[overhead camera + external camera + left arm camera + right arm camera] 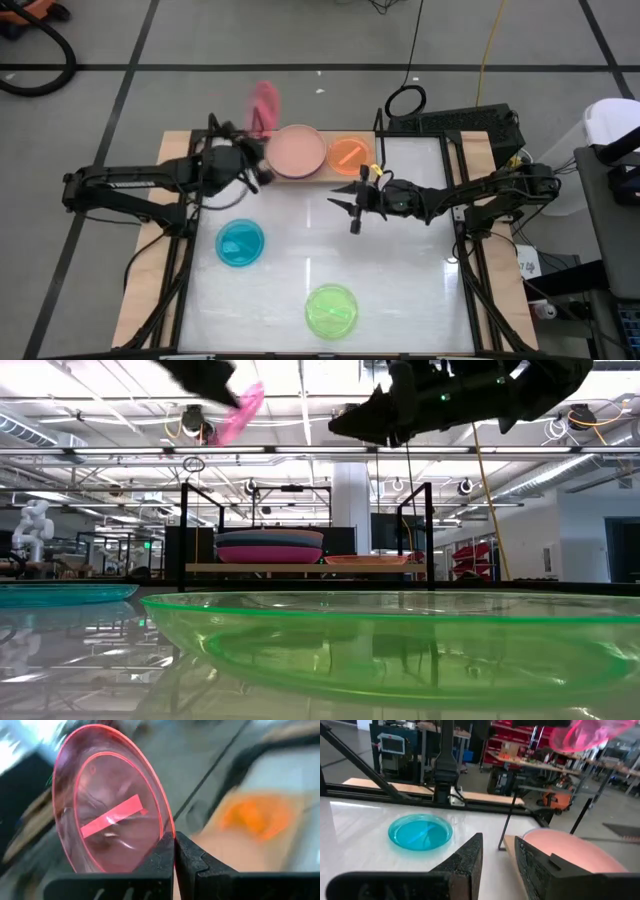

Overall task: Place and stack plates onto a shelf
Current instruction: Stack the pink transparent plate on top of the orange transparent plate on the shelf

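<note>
The hot pink plate (110, 805) is glossy translucent plastic, like the teal plate (240, 243). The shelf (300, 568) board looks matt wood, the tabletop (400, 270) glossy white.

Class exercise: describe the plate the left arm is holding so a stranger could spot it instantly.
Start at the wooden shelf along the table's far edge. Above its left end, the left gripper pinches a small hot pink plate by its rim. Unlike every other plate, it is airborne and tilted on edge.

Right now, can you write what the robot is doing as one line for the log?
left end effector: shut on hot pink plate, raised near shelf | right end effector: open, empty, above table | teal plate, green plate: on table
</note>
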You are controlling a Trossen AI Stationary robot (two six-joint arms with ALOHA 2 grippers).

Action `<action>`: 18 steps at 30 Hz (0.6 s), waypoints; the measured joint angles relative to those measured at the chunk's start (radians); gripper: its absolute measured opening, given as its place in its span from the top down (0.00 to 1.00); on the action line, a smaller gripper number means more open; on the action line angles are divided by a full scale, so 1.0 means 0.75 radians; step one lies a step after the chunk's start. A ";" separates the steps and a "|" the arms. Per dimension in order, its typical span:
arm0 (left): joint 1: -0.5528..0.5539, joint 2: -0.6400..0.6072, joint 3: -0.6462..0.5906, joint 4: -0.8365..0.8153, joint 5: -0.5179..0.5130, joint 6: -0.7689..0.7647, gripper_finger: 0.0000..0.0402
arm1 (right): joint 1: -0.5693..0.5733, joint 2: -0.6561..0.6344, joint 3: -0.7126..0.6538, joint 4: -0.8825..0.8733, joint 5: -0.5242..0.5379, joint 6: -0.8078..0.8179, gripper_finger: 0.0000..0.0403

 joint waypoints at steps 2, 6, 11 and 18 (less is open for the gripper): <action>-0.006 0.048 0.002 0.192 0.132 0.165 1.00 | 0.005 -0.024 0.000 -0.010 0.007 -0.047 0.76; 0.006 0.176 0.001 0.293 0.181 0.288 1.00 | 0.041 -0.156 -0.001 -0.058 0.089 -0.114 0.76; 0.048 0.388 0.000 0.417 0.388 0.380 1.00 | 0.097 -0.338 0.001 -0.145 0.105 -0.108 0.76; 0.058 0.706 0.157 0.477 0.479 0.469 1.00 | 0.144 -0.436 0.001 -0.303 0.105 -0.101 0.76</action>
